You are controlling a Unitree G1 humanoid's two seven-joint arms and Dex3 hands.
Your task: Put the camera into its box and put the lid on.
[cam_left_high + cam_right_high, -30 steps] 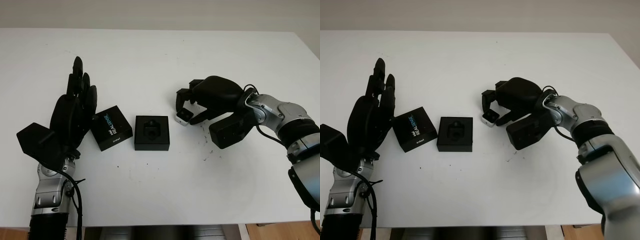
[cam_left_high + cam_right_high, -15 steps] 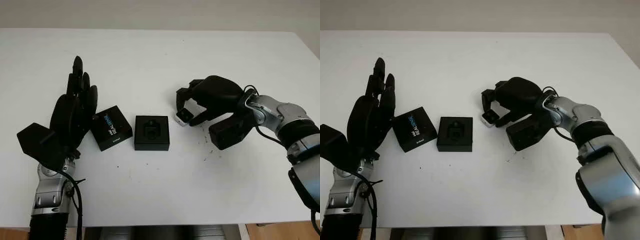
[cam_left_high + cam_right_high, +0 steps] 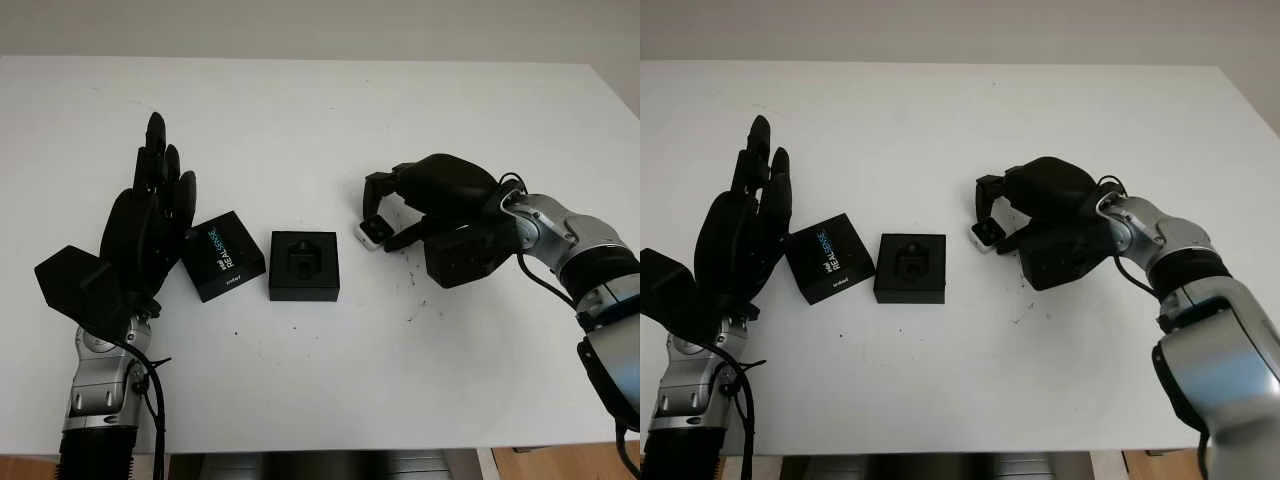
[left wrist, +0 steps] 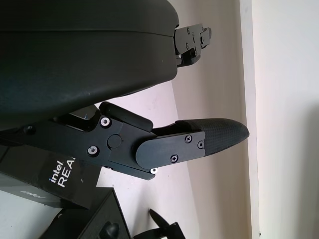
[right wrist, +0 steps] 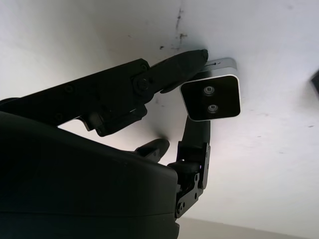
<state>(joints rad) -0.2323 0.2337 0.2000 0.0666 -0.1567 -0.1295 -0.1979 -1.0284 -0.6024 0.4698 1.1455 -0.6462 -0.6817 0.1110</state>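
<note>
The right robot hand (image 3: 392, 212) is pinching the small silver camera (image 3: 370, 233) between its fingertips just right of the open box (image 3: 304, 265) on the worktop (image 3: 300, 380), a shallow grip risking a slip, while the left robot hand (image 3: 150, 225) is hovering open beside the lid (image 3: 222, 255).

The left hand (image 4: 124, 99) is open, holding nothing, above the white table (image 4: 209, 189). One finger (image 4: 199, 142) extends over bare table surface. The printed lid (image 4: 45, 181) lies beside the hand's shell; the black box (image 4: 89, 224) sits just beside the lid.
</note>
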